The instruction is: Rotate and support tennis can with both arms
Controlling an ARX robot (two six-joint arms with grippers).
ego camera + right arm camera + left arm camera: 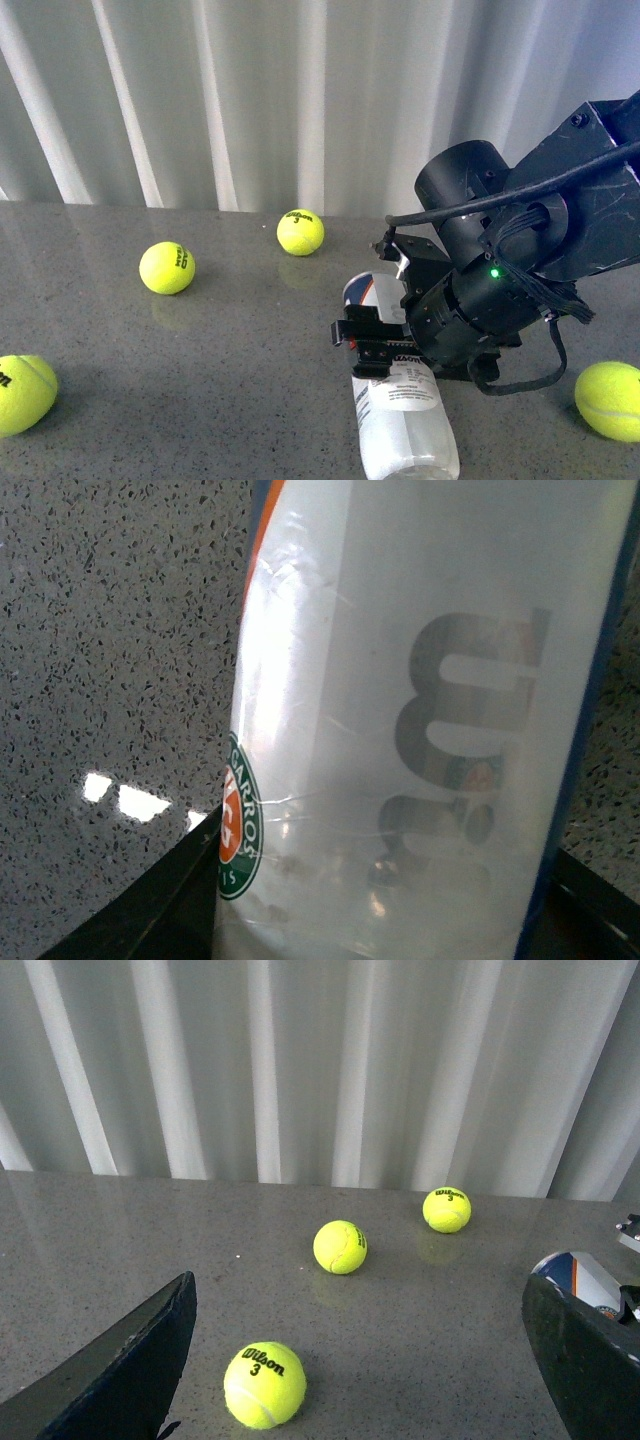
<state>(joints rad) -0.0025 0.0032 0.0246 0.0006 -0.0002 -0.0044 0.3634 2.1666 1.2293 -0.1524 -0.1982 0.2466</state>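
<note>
**Right gripper** (375,345): my jaws straddle the tennis can (405,420) across its width. In the wrist view a black finger (150,910) sits against each side of the tube, so I judge the jaws clamped on it, though I cannot confirm how firmly.

**Left gripper** (358,1305): jaws wide apart and holding nothing. It is out of the front view. The can's far end (580,1272) shows only at the margin of its wrist view, well apart from it.

**Can position:** it lies flat on the desk (200,420), right of the middle. Its long axis runs from the near edge toward the far edge, and my hold is on the far half.

**Risks noted:**
- The wall is smooth, round plastic held between flat jaws. If I turn it, it may spin or slide in the grip rather than follow.
- My hold is off-centre and the second arm gives no support. If I lift, the near end will likely sag or swing, and it lies close to the near edge, where it could go over.
- Squeezing harder to stop slip may dent the thin tube.
- A loose ball (265,1385) lies just beside the left gripper's line toward the can, with two more beyond it. A careless approach would knock them rolling.
- Another ball (608,400) sits by the right edge, near my right arm's cables.
</note>
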